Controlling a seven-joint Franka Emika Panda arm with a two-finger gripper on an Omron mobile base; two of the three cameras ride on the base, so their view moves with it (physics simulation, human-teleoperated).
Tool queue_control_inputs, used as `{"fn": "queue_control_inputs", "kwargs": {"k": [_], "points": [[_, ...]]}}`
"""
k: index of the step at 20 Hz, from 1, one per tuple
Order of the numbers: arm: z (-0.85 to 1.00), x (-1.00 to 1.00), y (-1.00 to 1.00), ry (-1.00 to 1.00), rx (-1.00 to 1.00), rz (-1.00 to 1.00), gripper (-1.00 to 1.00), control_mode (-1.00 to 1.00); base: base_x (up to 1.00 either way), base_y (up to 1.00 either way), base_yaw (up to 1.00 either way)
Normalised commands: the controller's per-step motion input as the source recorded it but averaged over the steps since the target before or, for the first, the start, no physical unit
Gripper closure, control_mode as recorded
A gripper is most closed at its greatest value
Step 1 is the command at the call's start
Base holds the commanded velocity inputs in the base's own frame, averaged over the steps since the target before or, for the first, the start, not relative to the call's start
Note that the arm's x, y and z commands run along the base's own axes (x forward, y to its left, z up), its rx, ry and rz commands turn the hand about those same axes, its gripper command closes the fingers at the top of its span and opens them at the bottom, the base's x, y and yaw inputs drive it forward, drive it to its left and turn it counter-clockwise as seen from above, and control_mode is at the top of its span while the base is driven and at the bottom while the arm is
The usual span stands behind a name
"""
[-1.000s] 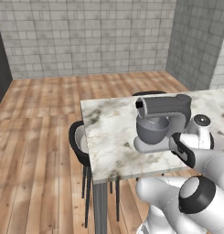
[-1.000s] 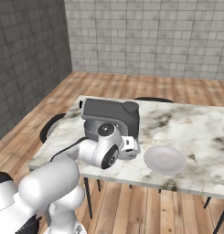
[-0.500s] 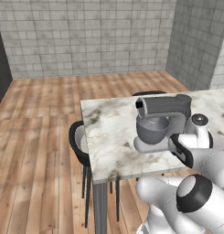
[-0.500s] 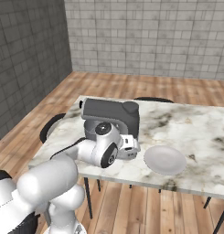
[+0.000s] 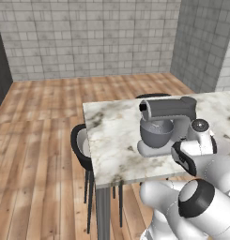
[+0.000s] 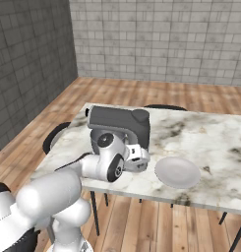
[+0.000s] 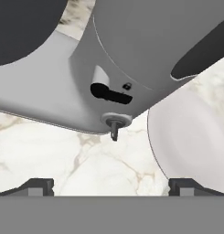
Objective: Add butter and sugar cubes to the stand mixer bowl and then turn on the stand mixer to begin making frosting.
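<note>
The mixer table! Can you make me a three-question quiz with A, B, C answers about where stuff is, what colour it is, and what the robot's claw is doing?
1. Where is the white plate?
A. On the marble table beside the stand mixer
B. On the floor
C. On a chair

2. What colour is the stand mixer bowl?
A. Red
B. Dark grey
C. Yellow

3. What is the gripper doing?
A. Shut on a spoon
B. Shut on the plate
C. Open and holding nothing

Answers:
1. A, the right base view shows the plate lying on the tabletop next to the mixer.
2. B, the left base view shows a dark grey bowl under the mixer head.
3. C, the hand view shows the fingertips far apart with nothing between them.
</note>
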Motion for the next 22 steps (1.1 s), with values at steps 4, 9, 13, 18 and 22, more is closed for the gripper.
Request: {"fn": "queue_control_inputs", "kwargs": {"k": [4, 9, 13, 18, 22], "points": [[0.0, 0.23, 0.0, 0.0, -0.03, 0.0, -1.0, -1.0, 0.0, 0.0, 0.0], [0.0, 0.27, 0.0, 0.0, 0.0, 0.0, -1.0, -1.0, 0.0, 0.0, 0.0], [0.0, 0.04, 0.0, 0.0, -0.01, 0.0, -1.0, -1.0, 0.0, 0.0, 0.0], [-0.08, 0.0, -0.01, 0.0, -0.04, 0.0, -1.0, -1.0, 0.0, 0.0, 0.0], [-0.19, 0.0, 0.0, 0.0, -0.05, 0.0, -1.0, -1.0, 0.0, 0.0, 0.0]]}}
